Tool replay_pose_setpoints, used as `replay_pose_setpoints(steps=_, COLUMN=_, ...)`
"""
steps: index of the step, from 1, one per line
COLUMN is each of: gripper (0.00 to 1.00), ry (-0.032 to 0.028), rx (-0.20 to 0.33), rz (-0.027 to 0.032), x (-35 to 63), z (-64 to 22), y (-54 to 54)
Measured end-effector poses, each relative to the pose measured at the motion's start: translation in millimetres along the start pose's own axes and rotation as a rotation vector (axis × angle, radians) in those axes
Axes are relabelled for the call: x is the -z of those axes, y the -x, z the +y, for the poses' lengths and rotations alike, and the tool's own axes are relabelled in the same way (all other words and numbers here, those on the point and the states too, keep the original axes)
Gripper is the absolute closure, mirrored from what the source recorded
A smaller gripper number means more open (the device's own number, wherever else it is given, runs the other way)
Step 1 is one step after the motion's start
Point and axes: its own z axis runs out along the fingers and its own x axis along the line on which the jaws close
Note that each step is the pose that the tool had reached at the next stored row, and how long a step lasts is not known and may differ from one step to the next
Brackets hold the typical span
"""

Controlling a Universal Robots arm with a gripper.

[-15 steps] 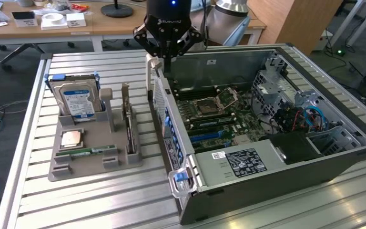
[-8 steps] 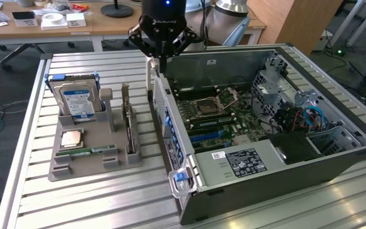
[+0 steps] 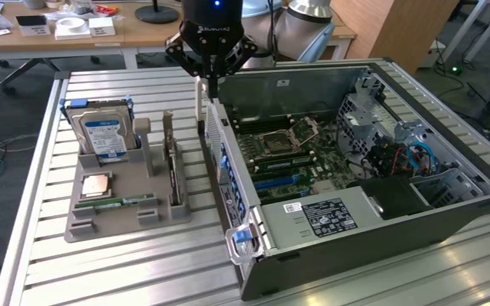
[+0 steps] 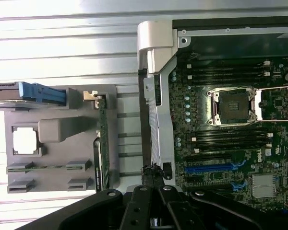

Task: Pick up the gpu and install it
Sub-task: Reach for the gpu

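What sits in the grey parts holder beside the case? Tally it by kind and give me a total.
Hard drive: 1
Processor chip: 1
RAM stick: 1
Circuit card standing on edge: 1
Total: 4

The tray (image 3: 87, 226) lies at the exterior view's left, the case (image 3: 381, 217) at its right, with what seems the gpu (image 3: 198, 102) standing in the tray. On the tray, the drive (image 3: 104, 131) stands behind the RAM (image 3: 113, 204).

hard drive (image 3: 102, 131) 1 | CPU (image 3: 97, 185) 1 | RAM stick (image 3: 113, 204) 1 | gpu (image 3: 175, 180) 1 | tray (image 3: 126, 224) 1 | case (image 3: 381, 224) 1
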Motion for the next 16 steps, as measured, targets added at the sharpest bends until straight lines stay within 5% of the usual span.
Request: replay_pose_setpoints(steps=16, gripper=0.89, ry=0.0, rx=0.0, rz=0.0001, x=0.2, z=-0.6, y=-7.8)
